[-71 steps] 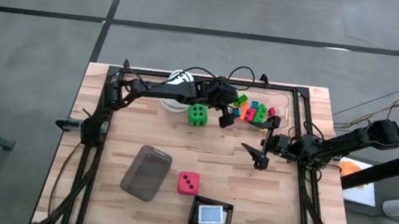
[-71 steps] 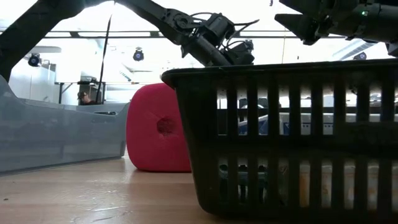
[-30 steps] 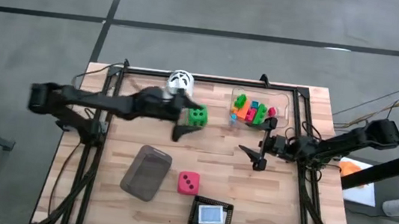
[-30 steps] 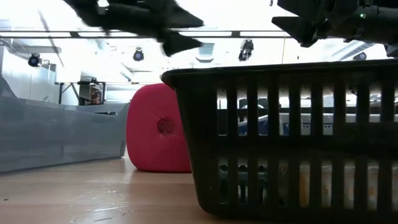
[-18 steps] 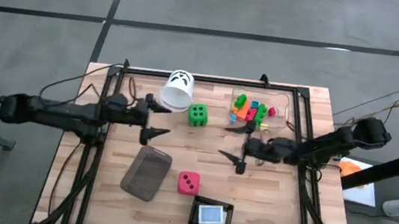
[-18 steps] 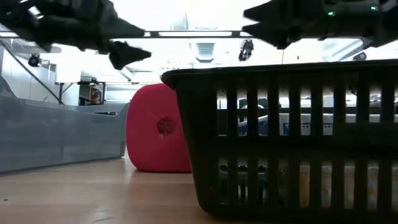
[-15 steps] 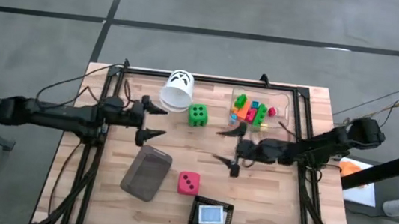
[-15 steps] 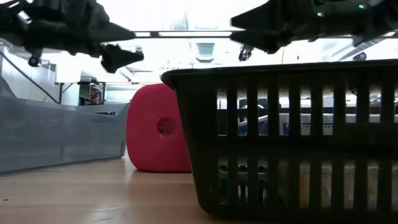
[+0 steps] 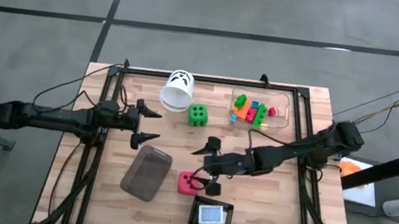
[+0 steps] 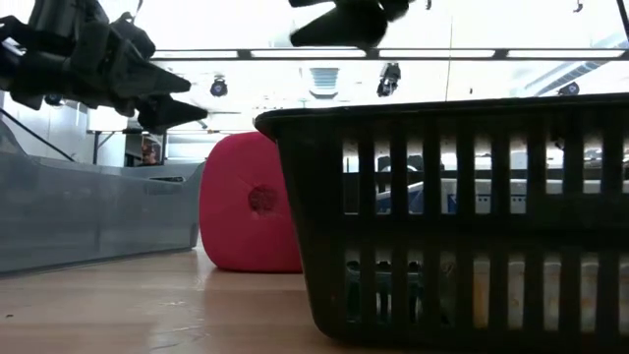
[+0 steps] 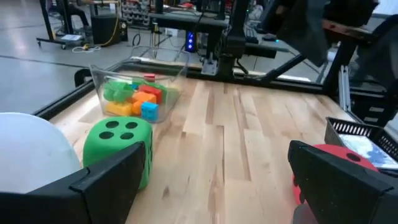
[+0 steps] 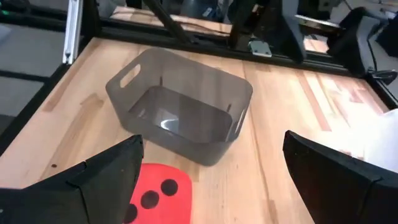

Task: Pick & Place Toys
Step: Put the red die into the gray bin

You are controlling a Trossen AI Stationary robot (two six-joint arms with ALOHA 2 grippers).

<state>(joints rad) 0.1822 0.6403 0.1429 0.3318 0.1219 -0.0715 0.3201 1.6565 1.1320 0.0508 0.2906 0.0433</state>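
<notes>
A wooden table seen from above, with two dark robot arms reaching in from either side. The right gripper (image 9: 207,166) hangs with its fingers spread wide, still well above the pink-red die (image 9: 189,182), which sits on the wood between a grey bin (image 9: 147,172) and a small black basket (image 9: 211,215). In the right wrist view the die shows below the spread fingers, not yet touched, with the empty grey bin beyond it.

The left gripper (image 9: 145,125), fingers also spread and holding nothing, waits near the table's left side, beside an overturned white cup (image 9: 177,90). The green die (image 9: 198,114) stands just beside that cup. The small coloured bricks (image 9: 251,111) lie heaped in a clear plastic box (image 9: 284,100) at the far right.

The step in hand appears to be the approach to the pink-red die. The next move likely calls for lowering the right gripper so its fingers straddle the die squarely, then closing on two opposite faces.
</notes>
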